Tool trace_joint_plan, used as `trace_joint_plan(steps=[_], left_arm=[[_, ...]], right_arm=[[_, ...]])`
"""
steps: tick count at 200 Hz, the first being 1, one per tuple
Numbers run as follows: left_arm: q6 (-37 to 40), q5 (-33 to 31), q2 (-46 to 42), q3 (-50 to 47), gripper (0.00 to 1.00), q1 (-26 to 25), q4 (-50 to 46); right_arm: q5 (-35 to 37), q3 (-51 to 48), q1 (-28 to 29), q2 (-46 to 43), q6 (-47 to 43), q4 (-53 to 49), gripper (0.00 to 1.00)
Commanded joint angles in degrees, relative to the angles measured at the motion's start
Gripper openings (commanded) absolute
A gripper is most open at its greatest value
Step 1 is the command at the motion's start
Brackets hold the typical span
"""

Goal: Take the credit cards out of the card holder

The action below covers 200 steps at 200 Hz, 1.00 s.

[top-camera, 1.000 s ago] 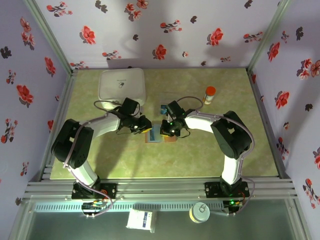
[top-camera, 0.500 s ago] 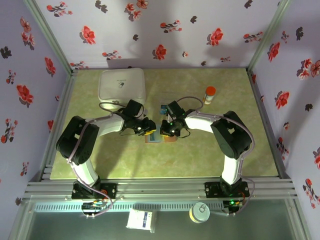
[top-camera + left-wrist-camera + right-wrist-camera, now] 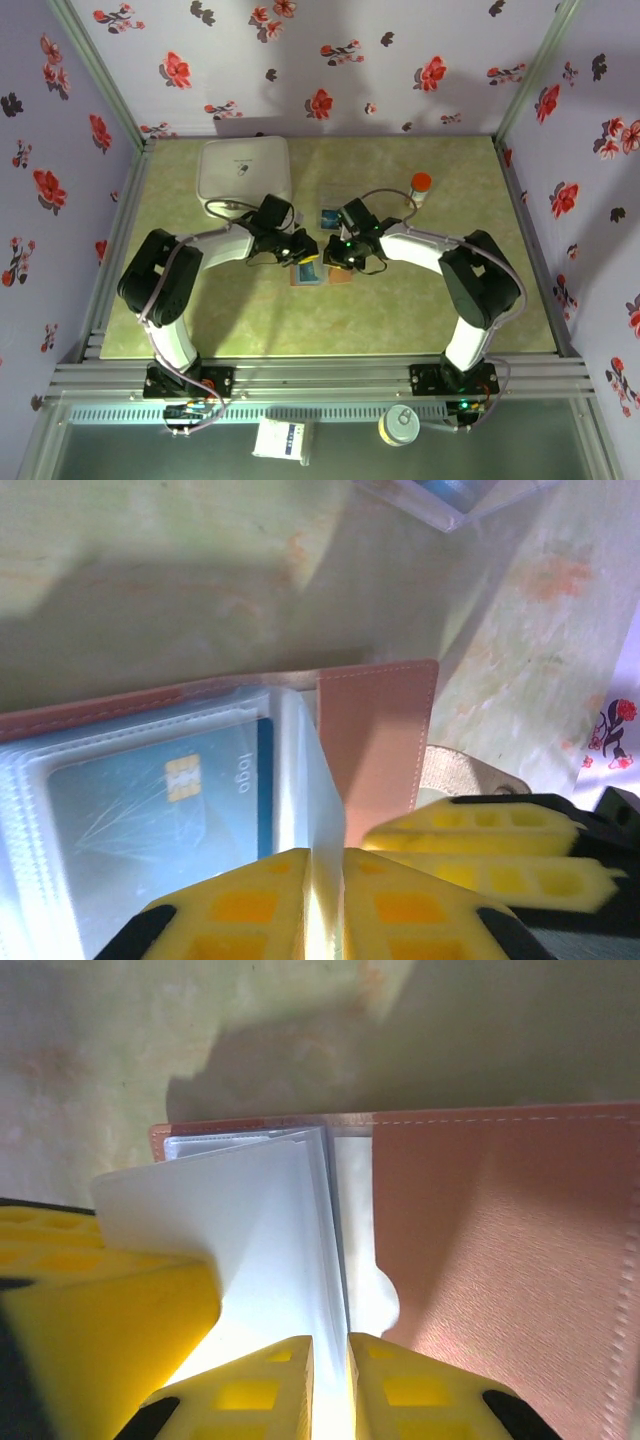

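Pincers first: found the left pincer clenched on a clear sleeve leaf of the card holder, pinching that leaf upright near the spine. Found the right pincer clenched likewise on a clear leaf from the opposite side; could not tell whether on the same leaf or a neighbouring one. Judged the double grip as a way to fan the plastic pages apart and steady the wallet, exposing a pocket mouth for sliding a card out.

Saw the holder lying open at the middle of the bench, tan leather cover spread flat, with the left and right pincers side by side near its spine in the top view. Spotted a blue card inside a pocket at 9 o'clock of the pinched leaf, not yet removed. Read the word "logo" on it in pale letters, next to a gold chip.

Noted a clear tray just beyond the holder at 12 o'clock, holding something blue, probably set there to receive cards; print there too small to read. Noted a white box at 11 o'clock, bearing a faint mark too small to make out, and an orange-capped bottle at 2 o'clock, both well apart from the work. Made out no brand name anywhere.
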Motion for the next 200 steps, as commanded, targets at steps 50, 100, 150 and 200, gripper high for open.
trace_joint_plan(steps=[50, 100, 150, 200], left_arm=[[-0.33, 0.77, 5.35, 7.19, 0.15, -3.17, -4.4], [-0.37, 1.35, 8.48, 11.2, 0.23, -4.23, -4.94], [0.04, 2.25, 9.46, 14.58, 0.29, -4.27, -6.35], [1.73, 2.17, 8.33, 15.69, 0.3, -3.95, -8.41]], right_arm=[[2.09, -6.18, -4.06, -8.2, -0.61, -0.66, 0.18], [3.13, -8.2, -4.86, -11.47, -0.78, -1.28, 0.18], [3.29, -7.23, -5.13, -13.56, -0.86, -3.05, 0.18], [2.14, -5.18, -5.0, -12.57, -0.11, -3.01, 0.19]])
